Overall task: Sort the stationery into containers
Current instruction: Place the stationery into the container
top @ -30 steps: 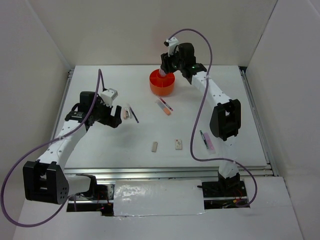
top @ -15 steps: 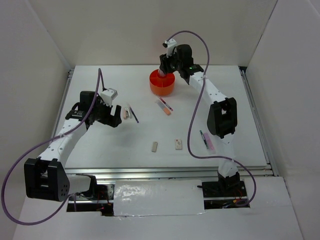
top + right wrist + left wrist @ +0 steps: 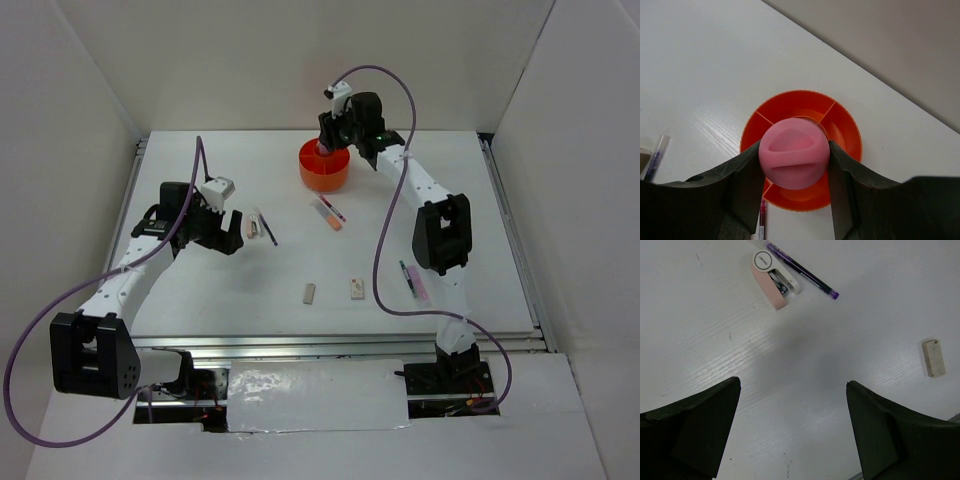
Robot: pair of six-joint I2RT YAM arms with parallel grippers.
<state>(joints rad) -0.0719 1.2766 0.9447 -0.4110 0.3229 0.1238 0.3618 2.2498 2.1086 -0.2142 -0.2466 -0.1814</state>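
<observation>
My right gripper point(image 3: 794, 172) grips the pink glue stick point(image 3: 794, 150) between both fingers, over the middle of the orange tub point(image 3: 842, 127); I can't tell if it touches. My left gripper point(image 3: 792, 386) hangs wide open over the table point(image 3: 790, 340), near a purple pen point(image 3: 802, 271) and a beige eraser point(image 3: 933, 357).

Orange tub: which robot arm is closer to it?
Right. The right gripper hangs directly over the orange tub, clamping a pink tube above its middle. The left gripper is open, far off over the table's left side, near a purple pen.
</observation>
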